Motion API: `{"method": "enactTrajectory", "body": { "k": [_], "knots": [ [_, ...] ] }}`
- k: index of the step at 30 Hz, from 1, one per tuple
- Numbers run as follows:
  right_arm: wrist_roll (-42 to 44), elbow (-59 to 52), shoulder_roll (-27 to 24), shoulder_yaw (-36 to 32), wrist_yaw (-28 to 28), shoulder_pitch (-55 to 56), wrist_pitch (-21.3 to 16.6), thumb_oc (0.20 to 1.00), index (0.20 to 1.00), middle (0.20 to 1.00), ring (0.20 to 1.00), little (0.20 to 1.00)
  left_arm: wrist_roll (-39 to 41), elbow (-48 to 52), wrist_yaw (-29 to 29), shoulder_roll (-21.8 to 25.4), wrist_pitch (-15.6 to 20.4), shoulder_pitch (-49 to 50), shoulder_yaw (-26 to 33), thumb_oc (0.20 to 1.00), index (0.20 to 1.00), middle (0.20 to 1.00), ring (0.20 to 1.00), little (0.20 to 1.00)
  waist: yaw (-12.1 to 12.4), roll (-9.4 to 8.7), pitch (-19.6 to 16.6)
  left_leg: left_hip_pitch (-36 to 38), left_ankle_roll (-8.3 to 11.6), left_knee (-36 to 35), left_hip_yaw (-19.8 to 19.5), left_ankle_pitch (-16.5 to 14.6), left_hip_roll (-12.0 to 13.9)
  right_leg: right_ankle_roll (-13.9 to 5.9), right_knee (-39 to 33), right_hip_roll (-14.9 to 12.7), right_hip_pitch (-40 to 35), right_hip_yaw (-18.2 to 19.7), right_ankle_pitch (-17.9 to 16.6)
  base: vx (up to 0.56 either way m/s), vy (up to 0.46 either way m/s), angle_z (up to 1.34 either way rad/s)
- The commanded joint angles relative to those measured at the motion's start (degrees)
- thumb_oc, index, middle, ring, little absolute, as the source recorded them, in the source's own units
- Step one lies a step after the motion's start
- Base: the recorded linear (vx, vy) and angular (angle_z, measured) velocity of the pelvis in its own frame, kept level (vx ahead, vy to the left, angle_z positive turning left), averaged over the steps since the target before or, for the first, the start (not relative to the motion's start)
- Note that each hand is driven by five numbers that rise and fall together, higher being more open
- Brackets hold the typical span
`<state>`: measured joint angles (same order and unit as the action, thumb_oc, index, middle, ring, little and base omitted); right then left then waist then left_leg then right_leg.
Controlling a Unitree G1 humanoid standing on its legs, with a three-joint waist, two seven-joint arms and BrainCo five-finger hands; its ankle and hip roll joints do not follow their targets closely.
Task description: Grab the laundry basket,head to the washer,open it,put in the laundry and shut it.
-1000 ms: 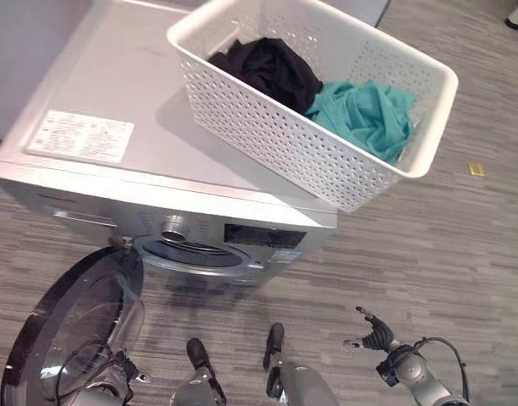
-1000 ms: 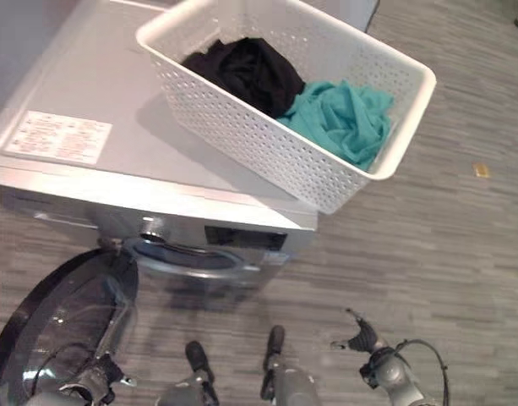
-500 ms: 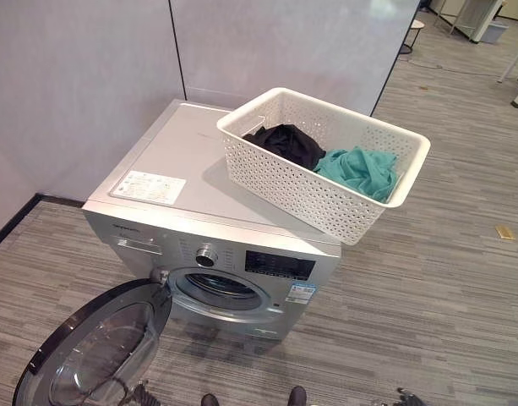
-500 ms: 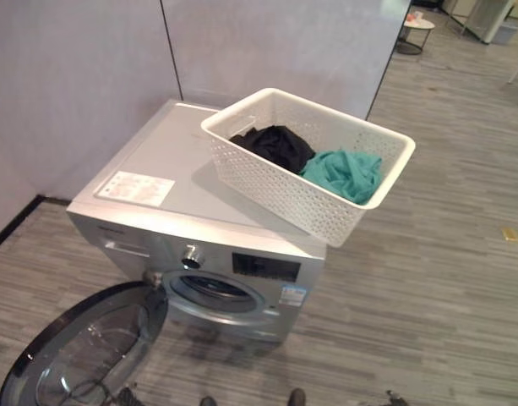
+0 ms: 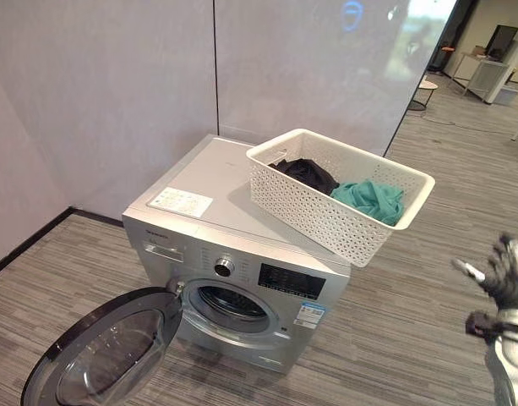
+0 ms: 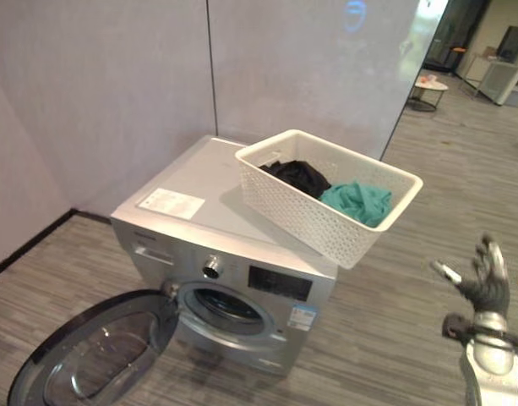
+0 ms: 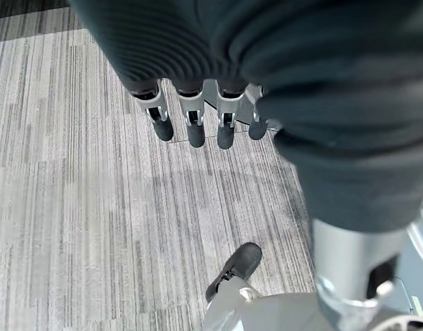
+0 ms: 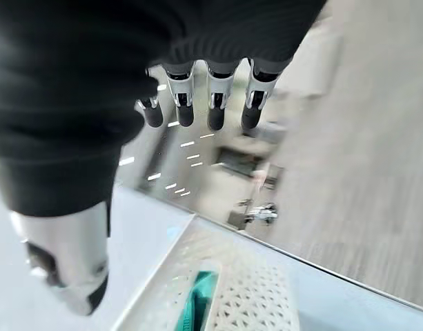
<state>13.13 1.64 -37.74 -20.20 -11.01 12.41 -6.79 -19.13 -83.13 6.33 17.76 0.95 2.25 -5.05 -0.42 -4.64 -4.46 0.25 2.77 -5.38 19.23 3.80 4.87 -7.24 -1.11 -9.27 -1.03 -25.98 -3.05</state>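
Two garments, one black [image 5: 308, 173] and one teal [image 5: 370, 199], lie in the white laundry basket [image 5: 326, 220], which sits on top of the washer [image 5: 209, 182] with its right end jutting past the machine's edge; the round door [image 5: 106, 351] hangs wide open at the lower left of the drum opening [image 5: 229, 303], so by my reckoning the step in hand is moving the laundry from basket to drum; my right hand [image 5: 505, 275] is raised at the right side, well apart from the basket, fingers spread and holding nothing; my left hand [image 7: 197, 114] hangs over the striped floor [image 7: 73, 186], fingers straight and empty; to do this well I would bring the right hand over the basket's near rim, come down on the teal piece since it lies nearer that side, and gather a full bunch of cloth, not a corner, so nothing trails; I should press lightly, as the overhanging basket could tip; then carry the cloth low to the drum and push it fully past the rim, keeping it clear of the door seal
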Motion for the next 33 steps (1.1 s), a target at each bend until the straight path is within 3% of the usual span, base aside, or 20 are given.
{"method": "enactTrajectory", "body": {
  "k": [1, 3, 6, 8, 12, 13, 16, 17, 19, 21, 26, 33],
  "knots": [
    [-2.5, 8.9, -1.7, -3.0, -2.0, -6.0, -2.7, 1.000, 1.000, 1.000, 1.000, 1.000, -1.8, -1.7, -1.1, 1.0, 0.4, -4.4, 0.3, 1.000, 1.000, 1.000, 1.000, 1.000, 1.1, -1.98, 2.8, -0.9, 1.29, 0.4, 1.0, 0.9, 0.3, -4.23, 0.8, -3.4, -1.1, 2.0, -0.7, 0.08, -0.018, 0.11],
    [-2.0, 4.4, -5.9, -4.5, -1.0, -8.3, -2.3, 1.000, 1.000, 1.000, 1.000, 1.000, -1.5, -1.9, -2.2, 1.3, 0.1, -4.5, 0.1, 1.000, 1.000, 1.000, 1.000, 1.000, 1.5, -2.33, 2.9, -1.3, 0.89, 0.4, 1.2, 2.0, 0.4, -3.60, 1.0, -3.2, -1.2, 0.6, -1.1, -0.01, -0.022, 0.19],
    [11.4, 0.1, -12.2, -0.5, 7.9, -11.6, -3.7, 1.000, 1.000, 1.000, 1.000, 1.000, 1.7, -2.7, -4.2, 1.8, -0.2, -4.4, 0.1, 1.000, 1.000, 1.000, 1.000, 1.000, 2.4, -3.85, 2.1, -1.2, 1.66, 0.4, -0.3, 1.4, 0.5, -3.92, 1.2, -2.8, -2.0, 0.2, -0.1, -0.01, -0.017, 0.13],
    [9.5, 0.2, -14.8, 2.8, 9.7, -14.4, -2.0, 1.000, 1.000, 1.000, 1.000, 1.000, 1.4, -3.0, -4.9, 1.0, -0.4, -3.4, -0.8, 1.000, 1.000, 1.000, 1.000, 1.000, 3.2, -4.56, 2.2, -1.0, 1.62, 0.4, -0.6, 1.4, 0.6, -3.78, 1.5, -2.6, -2.3, 0.0, 0.1, 0.03, -0.011, 0.08],
    [8.1, 7.2, -21.4, 16.5, 14.9, -25.5, 3.0, 1.000, 1.000, 1.000, 1.000, 1.000, 1.1, -3.3, -6.4, 1.6, -1.0, -3.1, -2.0, 1.000, 1.000, 1.000, 1.000, 1.000, 5.0, -5.54, 2.4, -1.1, 1.60, 0.4, -0.8, 1.6, 0.6, -3.58, 1.3, -2.2, -2.2, -0.2, -0.1, 0.00, -0.005, 0.01],
    [4.3, 10.0, -25.2, 21.3, 17.2, -30.3, 5.6, 1.000, 1.000, 1.000, 1.000, 1.000, 1.8, -3.2, -7.2, 2.0, -1.2, -3.4, -2.7, 1.000, 1.000, 1.000, 1.000, 1.000, 5.5, -5.82, 2.4, -1.1, 1.64, 0.4, -0.8, 1.6, 0.7, -3.49, 1.2, -2.1, -2.1, 0.0, -0.1, 0.00, 0.000, 0.00],
    [-1.2, 13.8, -28.0, 26.8, 17.6, -36.9, 7.4, 1.000, 1.000, 1.000, 1.000, 1.000, 2.7, -3.0, -7.3, 1.6, -1.4, -3.8, -3.0, 1.000, 1.000, 1.000, 1.000, 1.000, 5.4, -5.83, 2.5, -1.0, 1.60, 0.4, -0.7, 1.7, 0.7, -3.41, 1.2, -1.9, -2.1, 0.1, -0.1, -0.01, 0.011, 0.07],
    [-6.4, 16.6, -30.3, 32.1, 20.2, -42.6, 9.0, 1.000, 1.000, 1.000, 1.000, 1.000, 3.5, -2.8, -7.3, 1.4, -1.6, -4.1, -3.4, 1.000, 1.000, 1.000, 1.000, 1.000, 5.8, -6.15, 2.6, -1.0, 1.57, 0.4, -0.8, 1.6, 0.7, -3.33, 1.1, -1.9, -2.1, 0.1, -0.1, -0.01, 0.005, 0.04],
    [-8.3, 18.4, -30.6, 35.9, 20.5, -46.6, 9.7, 1.000, 1.000, 1.000, 1.000, 1.000, 3.7, -2.8, -7.5, 0.8, -1.7, -4.1, -3.4, 1.000, 1.000, 1.000, 1.000, 1.000, 5.5, -5.91, 2.6, -1.0, 1.49, 0.4, -0.9, 1.6, 0.7, -3.31, 1.2, -1.8, -2.2, 0.1, -0.1, 0.00, 0.000, 0.00],
    [-12.6, 22.3, -29.9, 44.6, 22.8, -56.8, 10.7, 1.000, 1.000, 1.000, 1.000, 1.000, 4.3, -2.3, -7.8, 0.0, -1.8, -4.3, -4.5, 1.000, 1.000, 1.000, 1.000, 1.000, 5.7, -5.94, 3.0, -0.6, 1.28, 0.4, -0.9, 1.3, 0.6, -3.38, 1.3, -1.9, -2.3, 0.2, -0.1, 0.00, 0.000, 0.00],
    [-14.1, 24.4, -24.9, 49.7, 23.4, -64.1, 11.3, 1.000, 1.000, 1.000, 1.000, 1.000, 5.2, -2.2, -7.9, -0.1, -2.1, -4.7, -4.6, 1.000, 1.000, 1.000, 1.000, 1.000, 6.2, -5.96, 3.4, -0.1, 0.98, 0.4, -0.7, 1.1, 0.4, -3.25, 1.7, -1.8, -2.2, 1.1, 0.1, 0.01, 0.016, -0.06],
    [-9.4, 21.3, -17.3, 52.3, 24.9, -67.5, 11.2, 1.000, 1.000, 1.000, 1.000, 1.000, 5.1, -4.3, -9.0, 1.8, -2.8, -5.6, -3.2, 1.000, 1.000, 1.000, 1.000, 1.000, 6.1, -6.35, 3.0, 0.4, 1.09, 0.4, -0.2, 0.9, 0.5, -3.02, 1.6, -1.7, -2.3, 1.8, 0.3, 0.00, 0.004, -0.04]
  ]
}}
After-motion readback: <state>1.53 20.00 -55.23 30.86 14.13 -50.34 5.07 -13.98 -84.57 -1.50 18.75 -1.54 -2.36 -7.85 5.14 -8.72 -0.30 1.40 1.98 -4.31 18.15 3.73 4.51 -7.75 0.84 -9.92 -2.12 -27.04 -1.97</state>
